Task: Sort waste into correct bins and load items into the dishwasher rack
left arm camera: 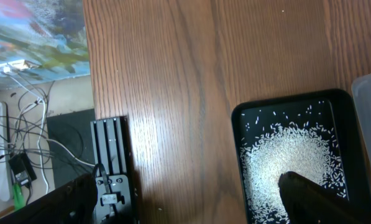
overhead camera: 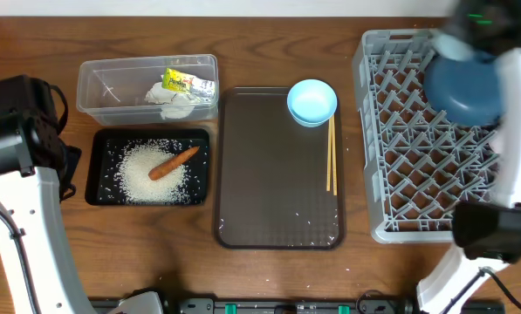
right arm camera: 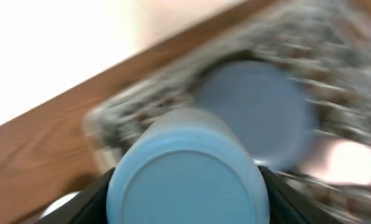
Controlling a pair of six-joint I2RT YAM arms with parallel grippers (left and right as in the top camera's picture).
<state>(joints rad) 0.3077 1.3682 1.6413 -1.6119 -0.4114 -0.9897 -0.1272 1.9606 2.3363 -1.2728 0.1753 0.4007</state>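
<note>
My right gripper [overhead camera: 476, 22] [right arm camera: 186, 198] is shut on a pale blue cup [right arm camera: 185, 171], bottom toward the camera, over the far left part of the grey dishwasher rack [overhead camera: 391, 174]; this view is blurred. The large blue bowl [overhead camera: 463, 92] [right arm camera: 253, 112] lies upside down in the rack just beyond. My left gripper [left arm camera: 188, 196] is open and empty above the table, left of the black tray [overhead camera: 99, 166] [left arm camera: 238, 124]. That tray holds rice [overhead camera: 151, 174] [left arm camera: 291, 155] and the carrot [overhead camera: 174, 162]. The clear tub [overhead camera: 99, 83] holds the tissue [overhead camera: 171, 103] and wrapper [overhead camera: 180, 82].
The brown serving tray [overhead camera: 277, 174] lies between the bins and the rack. It carries a small light-blue bowl [overhead camera: 312, 100], the chopsticks [overhead camera: 332, 155] along its right side, and a few stray rice grains. The table's left edge [left arm camera: 89, 93] is near my left gripper.
</note>
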